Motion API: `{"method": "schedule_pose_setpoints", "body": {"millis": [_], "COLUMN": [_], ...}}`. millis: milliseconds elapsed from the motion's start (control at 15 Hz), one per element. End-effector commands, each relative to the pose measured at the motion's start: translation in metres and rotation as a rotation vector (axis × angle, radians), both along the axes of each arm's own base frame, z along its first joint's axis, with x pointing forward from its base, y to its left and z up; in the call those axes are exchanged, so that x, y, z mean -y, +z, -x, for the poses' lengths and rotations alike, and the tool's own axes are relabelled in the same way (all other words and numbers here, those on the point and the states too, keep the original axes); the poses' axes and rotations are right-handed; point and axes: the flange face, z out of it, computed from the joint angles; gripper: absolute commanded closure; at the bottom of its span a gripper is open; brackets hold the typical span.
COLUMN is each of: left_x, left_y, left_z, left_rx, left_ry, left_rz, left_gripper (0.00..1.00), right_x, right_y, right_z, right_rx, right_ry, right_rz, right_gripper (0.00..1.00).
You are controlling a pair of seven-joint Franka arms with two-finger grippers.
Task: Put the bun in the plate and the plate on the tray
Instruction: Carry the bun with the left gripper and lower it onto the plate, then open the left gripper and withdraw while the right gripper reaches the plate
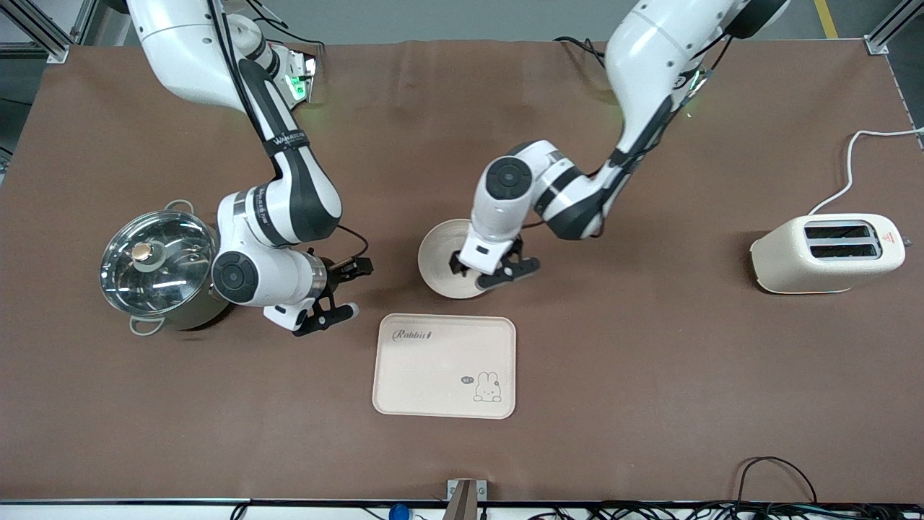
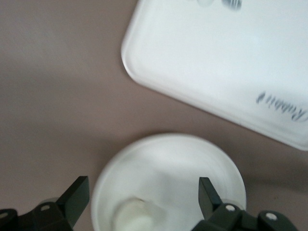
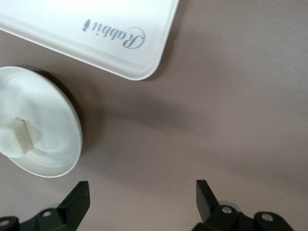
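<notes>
The round cream plate [image 1: 435, 261] sits on the brown table, just farther from the front camera than the tray [image 1: 445, 365]. The small cream bun [image 2: 134, 216] lies in the plate; it also shows in the right wrist view [image 3: 17, 137]. In the front view the left gripper hides it. My left gripper [image 1: 491, 269] is open and empty, well above the plate [image 2: 192, 154], its fingers high over the bun without touching it. My right gripper [image 1: 350, 291] is open and empty over bare table between the pot and the tray. The tray is bare and shows in both wrist views [image 2: 231, 62] [image 3: 86, 29].
A steel pot with a glass lid [image 1: 157, 263] stands at the right arm's end, close to the right arm's wrist. A cream toaster [image 1: 826, 253] with a white cable stands at the left arm's end.
</notes>
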Motion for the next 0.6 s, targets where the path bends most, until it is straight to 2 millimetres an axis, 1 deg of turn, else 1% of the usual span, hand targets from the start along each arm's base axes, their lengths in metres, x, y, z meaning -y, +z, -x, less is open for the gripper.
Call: {"method": "schedule_pose_setpoints", "body": {"millis": [0,133,200,267,333,467,533], "left_x": [-0.072,-0.126,-0.153,-0.178,-0.198,-0.233,-0.243], "left_y": [0.06,0.086,0.102,0.119,0.138,0.169,0.185], "left_z": [-0.035,-0.06,-0.069,-0.077,-0.079,-0.079,-0.078], "left_rx": [0.049,0.055,0.063,0.072,0.08,0.072,0.078], "left_ry": [-0.106,-0.181,-0.203,-0.217,-0.233,-0.242,-0.241], "left_rz": [-0.066,-0.101,-0.116,-0.127,-0.14,-0.167,-0.164], "left_gripper": [0.0,0.0,0.0,0.0,0.0,0.0,0.0], "right_x": [-0.022,-0.04,-0.052,-0.063,-0.071,-0.082,-0.087], "right_y": [-0.012,-0.031,-0.037,-0.044,-0.047,-0.057,-0.065], "right_z": [0.008,0.015,0.018,0.023,0.026,0.033,0.036], "right_rx": [0.004,-0.007,0.002,-0.004,-0.011,-0.025,-0.031], "right_ry": [-0.019,-0.014,-0.018,-0.02,-0.024,-0.027,-0.027], "right_rz": [-0.022,-0.031,-0.047,-0.059,-0.074,-0.086,-0.087], "right_gripper": [0.06,0.13,0.18,0.2,0.22,0.27,0.28]}}
